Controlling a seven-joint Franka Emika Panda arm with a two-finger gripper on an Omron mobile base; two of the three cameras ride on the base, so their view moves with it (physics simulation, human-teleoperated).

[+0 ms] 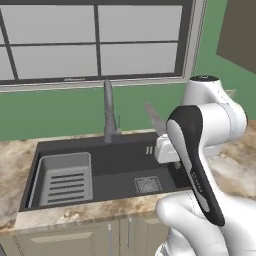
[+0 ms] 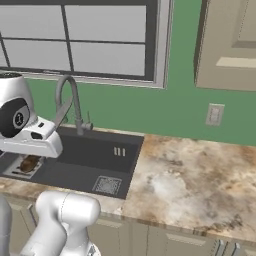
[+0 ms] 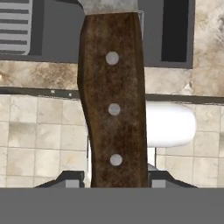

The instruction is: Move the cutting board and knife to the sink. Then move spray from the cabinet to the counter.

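**Knife clamped and raised over the basin, not yet set down**

Start at the left of the left base view: the light grey ribbed rack insert (image 1: 65, 179) fills the left half of the dark grey rectangular sink (image 1: 125, 165), so the bare floor for a drop lies to its right, around the small square drain (image 1: 148, 185). The tall grey faucet (image 1: 109, 112) stands at the far rim, just left of where your load hangs.

Moving right, the two-finger gripper (image 3: 114, 180) is clenched on the kitchen knife with the dark brown riveted handle (image 3: 114, 100). In the hand view the fingertips (image 3: 70, 179) press the handle from both sides near its end. The pointed silver-grey blade (image 1: 155, 119) slants up and away from the wrist, high above the basin; I judge that keeps the tip off the faucet and rim while you carry it.

Further right lies the beige and brown marble-patterned countertop (image 2: 190, 175), and above it the wall cabinet with taupe-brown sides (image 2: 227, 45), where the spray job comes later. I cannot see the cutting board from here.
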